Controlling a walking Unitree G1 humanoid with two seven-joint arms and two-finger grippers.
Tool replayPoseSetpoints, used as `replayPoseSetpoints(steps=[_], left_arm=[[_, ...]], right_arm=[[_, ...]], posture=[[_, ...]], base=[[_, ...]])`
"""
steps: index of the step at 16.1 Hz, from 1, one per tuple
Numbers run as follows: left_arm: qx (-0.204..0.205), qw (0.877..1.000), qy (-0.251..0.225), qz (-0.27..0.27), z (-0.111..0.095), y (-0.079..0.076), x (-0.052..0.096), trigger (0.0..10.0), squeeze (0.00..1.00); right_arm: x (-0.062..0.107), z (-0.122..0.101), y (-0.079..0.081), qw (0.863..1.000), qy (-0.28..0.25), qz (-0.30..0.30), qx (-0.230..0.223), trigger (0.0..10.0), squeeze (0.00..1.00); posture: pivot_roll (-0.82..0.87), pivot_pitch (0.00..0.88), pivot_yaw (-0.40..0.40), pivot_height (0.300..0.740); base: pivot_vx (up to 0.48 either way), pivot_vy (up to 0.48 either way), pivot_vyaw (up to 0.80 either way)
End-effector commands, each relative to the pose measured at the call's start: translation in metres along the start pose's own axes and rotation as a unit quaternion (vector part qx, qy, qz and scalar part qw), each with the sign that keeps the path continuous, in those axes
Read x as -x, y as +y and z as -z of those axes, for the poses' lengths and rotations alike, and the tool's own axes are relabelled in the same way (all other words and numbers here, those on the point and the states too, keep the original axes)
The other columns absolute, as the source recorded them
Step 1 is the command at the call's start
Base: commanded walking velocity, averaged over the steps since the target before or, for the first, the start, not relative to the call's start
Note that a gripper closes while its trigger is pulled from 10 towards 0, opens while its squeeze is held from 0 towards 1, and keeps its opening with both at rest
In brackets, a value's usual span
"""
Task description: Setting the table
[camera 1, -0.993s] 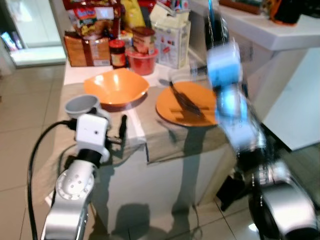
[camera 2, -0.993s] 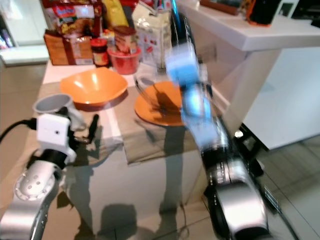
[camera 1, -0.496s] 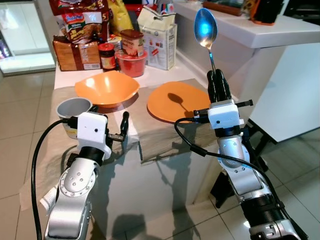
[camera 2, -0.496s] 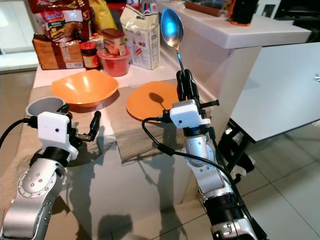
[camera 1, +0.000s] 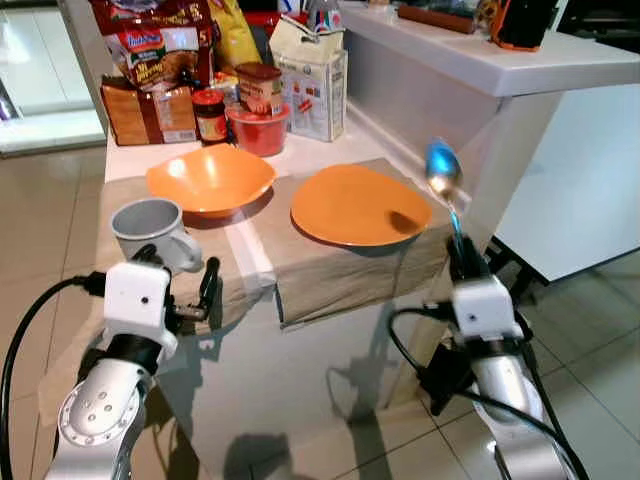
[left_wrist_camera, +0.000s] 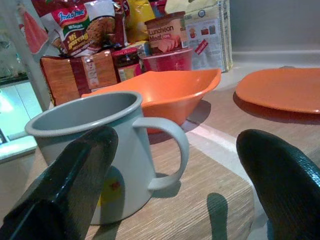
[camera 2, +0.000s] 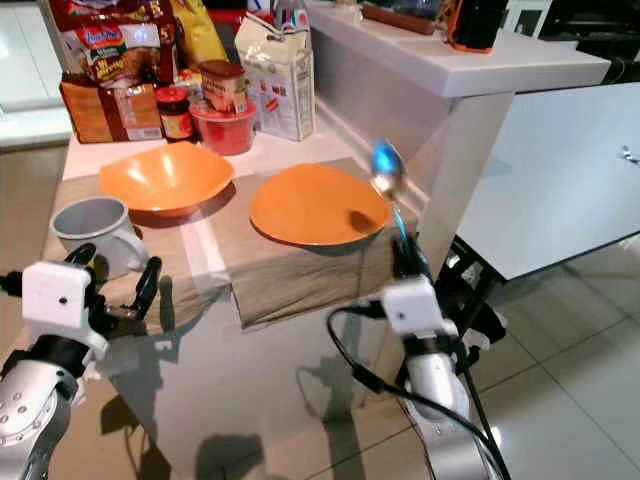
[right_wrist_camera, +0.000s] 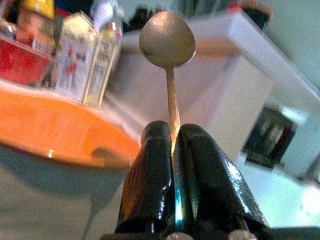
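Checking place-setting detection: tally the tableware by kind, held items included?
Bowls: 1, orange bowl
Plates: 1, orange plate
Mugs: 1, grey mug
Spoons: 1, spoon, held upright in the right gripper
Total: 4

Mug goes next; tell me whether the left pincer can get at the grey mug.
Probably yes. The left pincer is open, just short of the grey mug, with nothing between them; its handle points to the right.
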State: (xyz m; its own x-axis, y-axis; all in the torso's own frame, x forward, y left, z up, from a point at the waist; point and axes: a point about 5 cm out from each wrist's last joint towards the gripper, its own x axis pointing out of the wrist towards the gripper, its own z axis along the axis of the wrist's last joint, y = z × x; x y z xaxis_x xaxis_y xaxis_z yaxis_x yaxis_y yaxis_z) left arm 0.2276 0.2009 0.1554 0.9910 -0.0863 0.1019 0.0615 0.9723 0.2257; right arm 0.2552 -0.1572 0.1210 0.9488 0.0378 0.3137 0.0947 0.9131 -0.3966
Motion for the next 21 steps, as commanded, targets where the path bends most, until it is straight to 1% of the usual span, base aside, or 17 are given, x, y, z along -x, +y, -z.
replayPoseSetpoints(steps=[1, 2, 3, 4, 5, 7, 8, 9, 12, 13, 14, 15, 16, 17, 19, 20, 21], left_arm=[[-0.01, 1.0, 0.01, 0.013, 0.007, 0.0, 0.007, 10.0, 0.0], [-0.003, 0.999, 0.04, 0.015, 0.02, 0.006, 0.027, 10.0, 0.0], [0.004, 0.999, 0.051, 0.018, 0.023, 0.009, 0.034, 10.0, 0.0], [0.004, 0.998, 0.054, 0.019, 0.024, 0.009, 0.036, 10.0, 0.0], [0.008, 0.999, 0.044, 0.021, 0.021, 0.005, 0.026, 10.0, 0.0], [0.013, 0.999, 0.029, 0.025, 0.017, -0.001, 0.015, 10.0, 0.0], [0.018, 0.999, 0.028, 0.024, 0.017, -0.003, 0.013, 10.0, 0.0], [0.026, 0.999, 0.03, 0.017, 0.019, -0.007, 0.009, 10.0, 0.0], [0.029, 0.999, 0.034, 0.024, 0.019, -0.012, 0.008, 10.0, 0.0], [0.028, 0.999, 0.036, 0.027, 0.02, -0.013, 0.008, 10.0, 0.0], [0.025, 0.999, 0.036, 0.024, 0.02, -0.012, 0.006, 10.0, 0.0], [0.026, 0.999, 0.037, 0.021, 0.021, -0.012, 0.003, 10.0, 0.0], [0.038, 0.999, 0.032, 0.02, 0.02, -0.015, 0.001, 10.0, 0.0], [0.045, 0.998, 0.034, 0.016, 0.022, -0.015, 0.002, 10.0, 0.0], [0.067, 0.997, 0.047, -0.006, 0.03, -0.011, 0.004, 10.0, 0.0], [0.078, 0.995, 0.059, -0.013, 0.036, -0.011, 0.005, 10.0, 0.0], [0.082, 0.994, 0.065, -0.015, 0.041, -0.013, 0.004, 10.0, 0.0]], right_arm=[[0.01, 0.005, -0.007, 0.999, 0.029, 0.006, -0.016, 0.0, 0.0], [0.038, 0.017, -0.015, 0.997, 0.074, -0.004, -0.007, 0.0, 0.0], [0.044, 0.019, -0.017, 0.996, 0.089, -0.006, -0.005, 0.0, 0.0], [0.044, 0.019, -0.017, 0.996, 0.09, -0.007, -0.006, 0.0, 0.0], [0.036, 0.022, -0.016, 0.997, 0.081, -0.001, -0.009, 0.0, 0.0], [0.028, 0.026, -0.01, 0.997, 0.078, 0.006, -0.021, 0.0, 0.0], [0.027, 0.028, -0.007, 0.996, 0.08, 0.009, -0.028, 0.0, 0.0], [0.025, 0.029, -0.004, 0.996, 0.083, 0.004, -0.044, 0.0, 0.0], [0.025, 0.024, 0.002, 0.994, 0.086, -0.012, -0.061, 0.0, 0.0], [0.024, 0.026, 0.004, 0.993, 0.093, -0.016, -0.07, 0.0, 0.0], [0.022, 0.028, 0.008, 0.991, 0.101, -0.02, -0.082, 0.0, 0.0], [0.018, 0.029, 0.012, 0.991, 0.102, -0.027, -0.084, 0.0, 0.0], [0.012, 0.026, 0.011, 0.991, 0.096, -0.027, -0.088, 0.0, 0.0], [0.01, 0.025, 0.01, 0.991, 0.094, -0.024, -0.088, 0.0, 0.0], [0.009, 0.027, 0.01, 0.99, 0.104, -0.022, -0.097, 0.0, 0.0], [0.011, 0.031, 0.014, 0.986, 0.118, -0.025, -0.112, 0.0, 0.0], [0.013, 0.033, 0.016, 0.985, 0.126, -0.029, -0.115, 0.0, 0.0]], posture=[[0.0, 0.0, 0.025, 0.74], [-0.01, 0.0, 0.03, 0.74], [-0.01, 0.0, 0.034, 0.74], [-0.02, 0.0, 0.036, 0.74], [-0.02, 0.0, 0.042, 0.74], [-0.03, 0.0, 0.045, 0.74], [-0.03, 0.0, 0.045, 0.74], [-0.02, 0.0, 0.043, 0.74], [-0.02, 0.0, 0.044, 0.74], [-0.02, 0.0, 0.044, 0.74], [-0.03, 0.0, 0.045, 0.74], [-0.03, 0.0, 0.045, 0.74], [-0.03, 0.0, 0.038, 0.74], [-0.02, 0.0, 0.036, 0.74], [-0.02, 0.0, 0.031, 0.74], [-0.03, 0.0, 0.034, 0.74], [-0.04, 0.0, 0.04, 0.74]], base=[[0.0, 0.0, 0.0], [0.0, 0.0, 0.0], [0.0, 0.0, 0.0], [0.0, 0.0, 0.0], [0.0, 0.0, 0.0], [0.0, 0.0, 0.0], [0.0, 0.0, 0.0], [0.0, 0.0, 0.0], [0.0, 0.0, 0.0], [0.0, 0.0, 0.0], [0.0, 0.0, 0.0], [0.0, 0.0, 0.0], [0.0, 0.0, 0.0], [0.0, 0.0, 0.0], [0.0, 0.0, 0.0], [0.0, 0.0, 0.0], [0.0, 0.0, 0.0]])
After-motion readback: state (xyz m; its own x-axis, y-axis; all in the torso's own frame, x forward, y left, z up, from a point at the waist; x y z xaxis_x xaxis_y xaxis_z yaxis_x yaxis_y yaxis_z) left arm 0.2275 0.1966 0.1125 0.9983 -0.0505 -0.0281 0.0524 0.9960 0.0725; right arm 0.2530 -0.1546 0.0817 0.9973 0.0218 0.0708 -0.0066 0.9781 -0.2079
